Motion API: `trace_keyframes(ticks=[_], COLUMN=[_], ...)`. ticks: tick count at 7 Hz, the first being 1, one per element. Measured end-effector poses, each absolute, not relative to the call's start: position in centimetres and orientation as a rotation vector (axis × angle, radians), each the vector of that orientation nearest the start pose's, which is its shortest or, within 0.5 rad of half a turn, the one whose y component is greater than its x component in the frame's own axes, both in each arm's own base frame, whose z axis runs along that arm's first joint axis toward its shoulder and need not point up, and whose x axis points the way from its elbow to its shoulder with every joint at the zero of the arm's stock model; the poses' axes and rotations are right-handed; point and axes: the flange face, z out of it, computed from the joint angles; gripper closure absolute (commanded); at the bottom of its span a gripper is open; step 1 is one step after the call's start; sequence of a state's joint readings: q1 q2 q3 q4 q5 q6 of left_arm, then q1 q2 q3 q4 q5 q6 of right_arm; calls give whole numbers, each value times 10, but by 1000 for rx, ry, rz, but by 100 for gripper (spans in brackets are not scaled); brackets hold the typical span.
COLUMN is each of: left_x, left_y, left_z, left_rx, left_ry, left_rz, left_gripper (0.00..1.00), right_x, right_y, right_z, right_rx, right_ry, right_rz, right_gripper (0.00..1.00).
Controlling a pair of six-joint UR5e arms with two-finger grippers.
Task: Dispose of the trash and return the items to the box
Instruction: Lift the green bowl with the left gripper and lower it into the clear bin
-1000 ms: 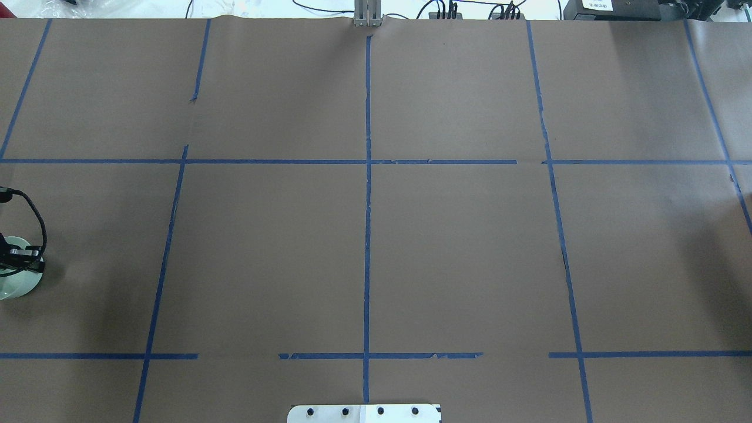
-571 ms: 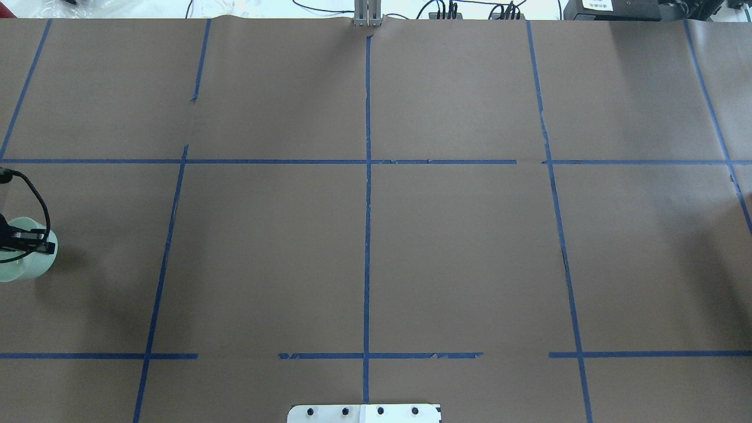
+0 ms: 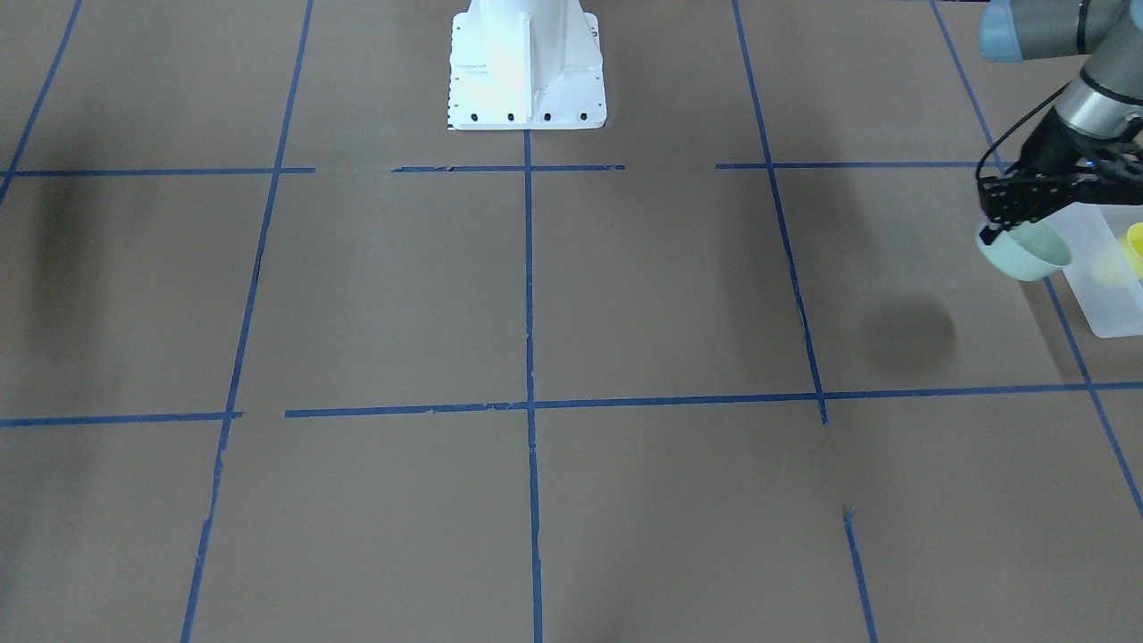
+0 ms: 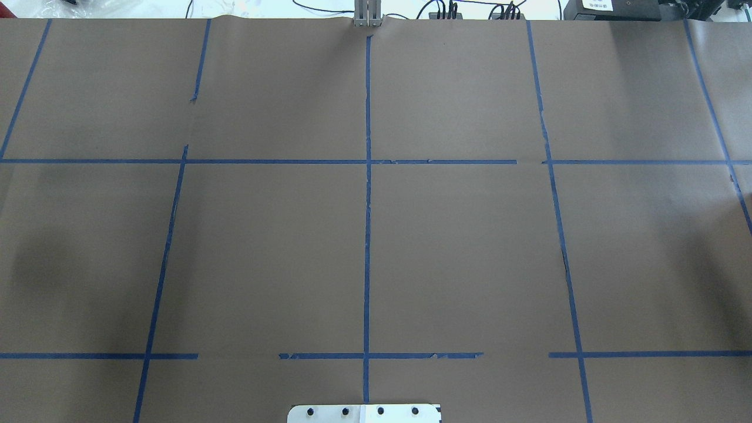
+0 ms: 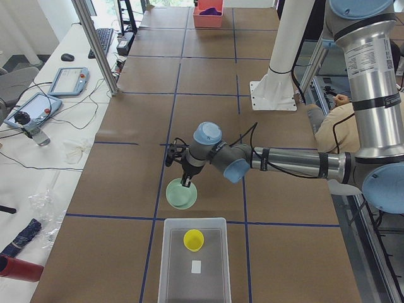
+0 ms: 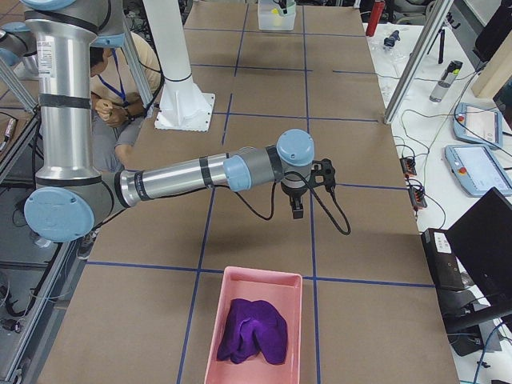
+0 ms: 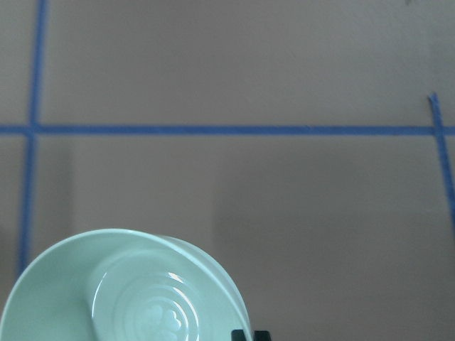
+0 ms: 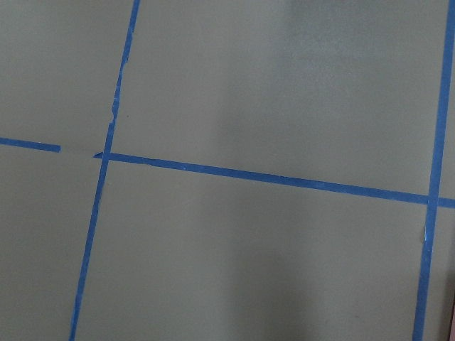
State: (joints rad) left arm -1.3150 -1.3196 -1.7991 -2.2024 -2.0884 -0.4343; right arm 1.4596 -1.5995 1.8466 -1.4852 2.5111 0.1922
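Mint-green bowl [image 3: 1025,253] hangs tilted from my left gripper [image 3: 989,234], clamped on its rim, at the frame's right edge beside the box [image 3: 1107,308] holding the yellow cup [image 3: 1137,241]. That thin rim hold may slip, or the bowl may clip the box wall.

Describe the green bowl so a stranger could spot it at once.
Find the translucent white box at the table's end on the robot's left. Just outside it, the left gripper holds the mint-green bowl by its rim, off the table. Unlike the yellow cup inside the box, it is green, wider and shallower.
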Motion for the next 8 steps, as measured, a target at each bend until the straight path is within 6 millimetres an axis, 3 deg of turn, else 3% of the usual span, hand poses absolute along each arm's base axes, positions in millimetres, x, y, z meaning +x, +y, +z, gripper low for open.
trace_keyframes(ticks=[1,2,3,4,5,6,8], left_x=[-22,-51,-65,-69,-70,-68,-60], left_y=[-424,-417,-409,-405,-407,-412,-421], left_z=[635,683,734,768,790,798,796], left_rx=[418,396,331,277,239,219,206], left_ry=[569,474,413,393,390,408,482], left_rz=[27,69,91,94,87,72,48], left_gripper=[100,100,100,100,100,100,100], right_x=[-4,-5,-7,-8,-9,-9,-8], right_y=[-484,-484,-484,-484,-484,-482,-479], right_z=[514,514,514,515,516,518,522], right_rx=[160,158,154,151,149,145,138], right_ry=[-967,-970,-972,-972,-972,-972,-971], right_rz=[-85,-88,-90,-91,-91,-90,-87], right_gripper=[0,0,0,0,0,0,0])
